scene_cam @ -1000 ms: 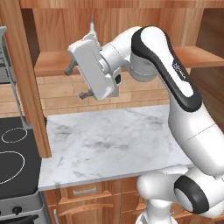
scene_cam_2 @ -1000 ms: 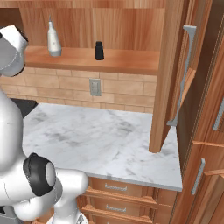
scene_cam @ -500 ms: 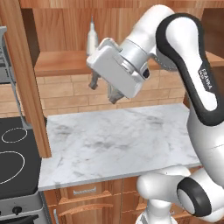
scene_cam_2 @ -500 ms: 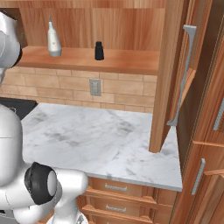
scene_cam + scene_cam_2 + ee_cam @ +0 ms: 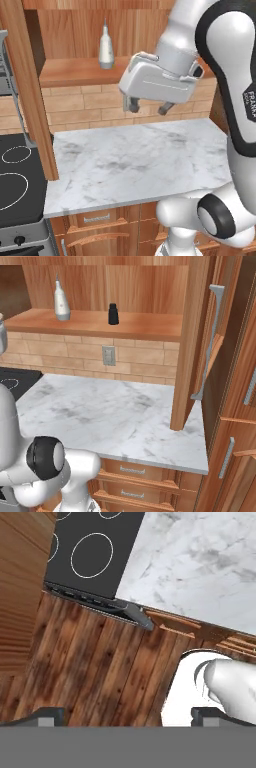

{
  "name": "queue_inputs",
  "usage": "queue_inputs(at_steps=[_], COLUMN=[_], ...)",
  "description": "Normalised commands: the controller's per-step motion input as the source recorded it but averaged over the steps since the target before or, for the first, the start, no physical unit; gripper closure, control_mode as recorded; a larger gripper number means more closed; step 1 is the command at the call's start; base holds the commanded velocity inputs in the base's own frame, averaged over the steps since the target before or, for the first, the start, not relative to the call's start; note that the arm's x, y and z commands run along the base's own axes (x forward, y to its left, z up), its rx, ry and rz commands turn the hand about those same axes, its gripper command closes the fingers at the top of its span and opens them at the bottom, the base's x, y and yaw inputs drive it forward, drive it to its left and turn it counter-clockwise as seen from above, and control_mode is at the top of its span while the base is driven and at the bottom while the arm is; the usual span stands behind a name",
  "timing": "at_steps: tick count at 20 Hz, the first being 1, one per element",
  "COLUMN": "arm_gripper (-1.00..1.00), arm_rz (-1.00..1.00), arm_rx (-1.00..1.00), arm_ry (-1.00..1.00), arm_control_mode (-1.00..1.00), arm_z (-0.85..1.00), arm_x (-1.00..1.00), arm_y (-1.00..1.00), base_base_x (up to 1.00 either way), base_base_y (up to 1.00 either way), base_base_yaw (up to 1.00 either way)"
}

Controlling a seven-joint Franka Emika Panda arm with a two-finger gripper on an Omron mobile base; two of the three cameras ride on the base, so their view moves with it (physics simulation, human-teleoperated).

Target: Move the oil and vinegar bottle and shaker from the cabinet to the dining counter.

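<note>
The tool [image 5: 148, 106] hangs over the floor in front of the desk with its jaws wide apart and nothing in them; it looks ready to reach up; the bottle [image 5: 61, 302] and the shaker [image 5: 113, 314] stand apart on the cabinet [image 5: 195, 331] shelf [image 5: 95, 323], both upright; a stove [image 5: 12, 180] sits beside the desk; nothing blocks the shelf.

The pale pear-shaped bottle [image 5: 61, 302] stands upright on the left of the cabinet [image 5: 100, 323] shelf, thin spout up. The small black shaker [image 5: 113, 314] (about half as tall) stands upright well to its right, apart. Reddish cabinet door open.
</note>
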Motion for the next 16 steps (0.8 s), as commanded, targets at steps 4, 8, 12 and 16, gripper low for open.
queue_inputs(at_steps=[4,8,12,16], arm_gripper=[-1.00,-1.00,-1.00,-1.00], arm_rz=[-0.08,-0.10,-0.11,-0.09], arm_rx=[-0.29,-0.26,-0.21,-0.13], arm_ry=[-0.26,-0.34,-0.44,-0.48], arm_control_mode=[-1.00,-1.00,-1.00,-1.00], arm_z=[0.08,0.04,0.00,0.00], arm_x=[-0.16,-0.04,0.01,0.04], arm_y=[-0.52,-0.42,-0.26,-0.24], base_base_x=[0.00,0.00,0.00,0.00], base_base_y=[0.00,0.00,0.00,0.00], base_base_yaw=[0.00,0.00,0.00,0.00])
